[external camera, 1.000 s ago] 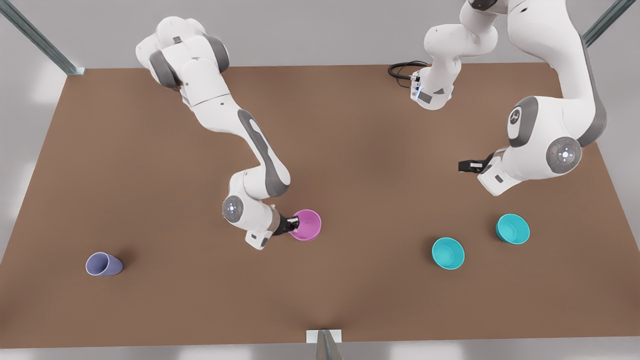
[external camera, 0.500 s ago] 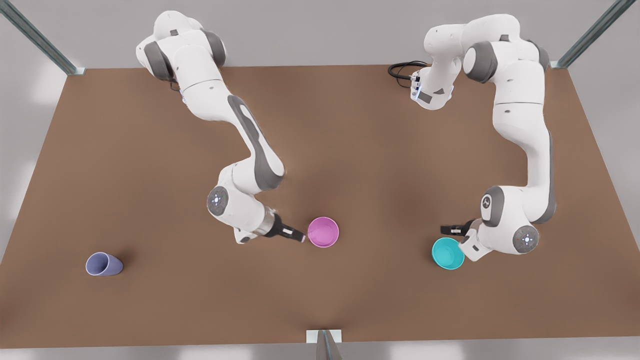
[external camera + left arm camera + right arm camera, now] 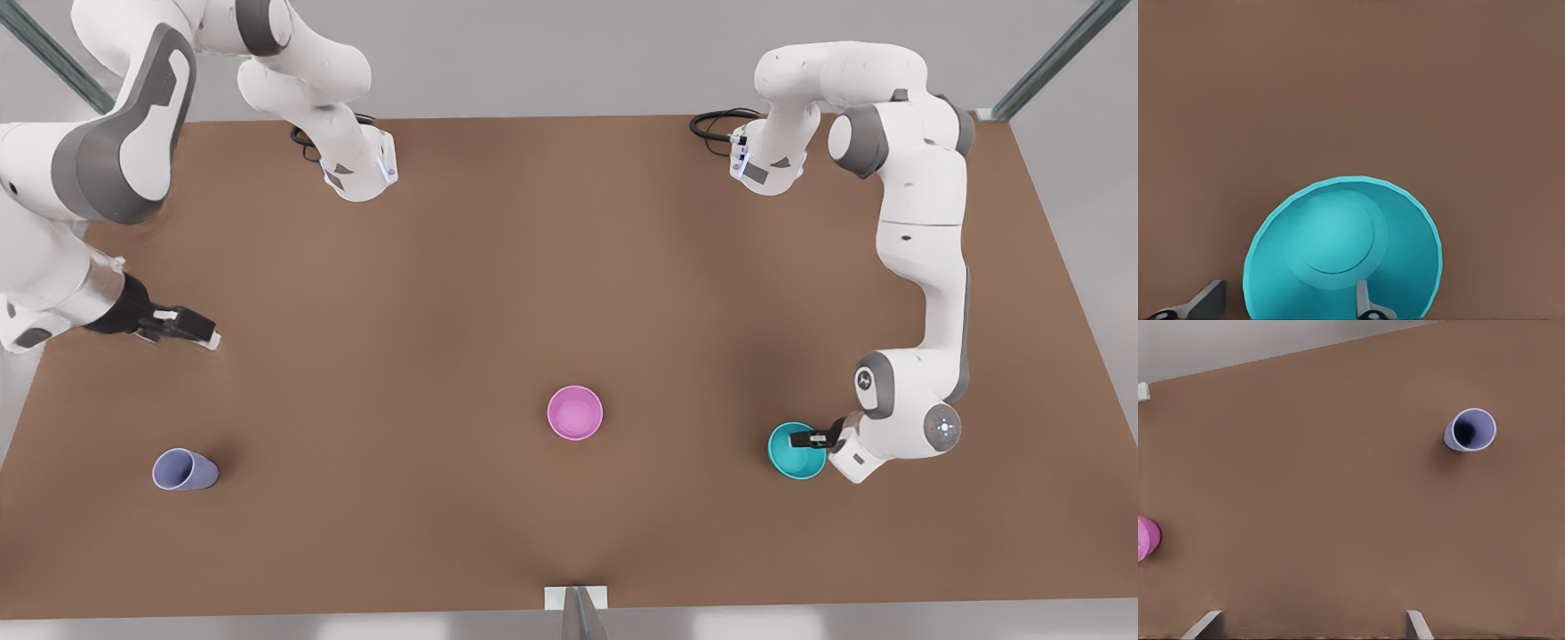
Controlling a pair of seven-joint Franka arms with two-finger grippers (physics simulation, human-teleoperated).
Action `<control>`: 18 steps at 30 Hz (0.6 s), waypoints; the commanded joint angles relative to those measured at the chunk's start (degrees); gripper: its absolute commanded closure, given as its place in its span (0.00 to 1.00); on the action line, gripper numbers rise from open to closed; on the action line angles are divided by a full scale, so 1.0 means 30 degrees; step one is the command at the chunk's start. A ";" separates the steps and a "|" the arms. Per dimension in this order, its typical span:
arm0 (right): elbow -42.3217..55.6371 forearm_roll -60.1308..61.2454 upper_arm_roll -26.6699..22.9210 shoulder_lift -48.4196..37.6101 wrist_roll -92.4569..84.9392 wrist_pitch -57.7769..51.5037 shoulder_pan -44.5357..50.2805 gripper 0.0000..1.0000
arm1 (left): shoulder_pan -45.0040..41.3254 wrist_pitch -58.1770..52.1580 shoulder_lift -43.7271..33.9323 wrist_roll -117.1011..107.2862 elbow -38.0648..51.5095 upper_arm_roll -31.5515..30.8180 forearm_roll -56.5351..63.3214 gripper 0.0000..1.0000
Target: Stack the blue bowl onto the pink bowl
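Straddling blue bowl (image 3: 791, 455) rim, left gripper (image 3: 801, 438) unclenched; thin wall could slip w/ off-centre squeeze. Right gripper (image 3: 212, 338) waits, unclenched.

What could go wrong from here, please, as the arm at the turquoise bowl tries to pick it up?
1. The left gripper has its open fingers astride one wall of the small round turquoise plastic bowl; such an off-centre rim pinch could tilt or drop it.
2. The small round pink plastic bowl stands well apart, so a loose hold might slip during the carry.
The right gripper waits, open, above the brown table.
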 commanded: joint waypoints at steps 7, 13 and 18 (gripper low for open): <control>-0.4248 -0.2223 0.2283 -0.2502 -0.6841 0.0585 -0.0835 0.00 | 0.0165 0.0514 0.0400 0.1621 0.0007 -0.0003 -0.0104 0.59; -0.3839 -0.2223 0.2107 -0.2033 -0.7017 0.0615 -0.0953 0.00 | -0.0098 0.0426 -0.0067 -0.0105 0.0095 -0.0033 -0.0192 0.79; -0.3838 -0.2106 0.2078 -0.1945 -0.7075 0.0614 -0.0982 0.00 | -0.2557 -0.2208 -0.1064 -0.7776 0.1909 -0.1232 -0.0193 0.79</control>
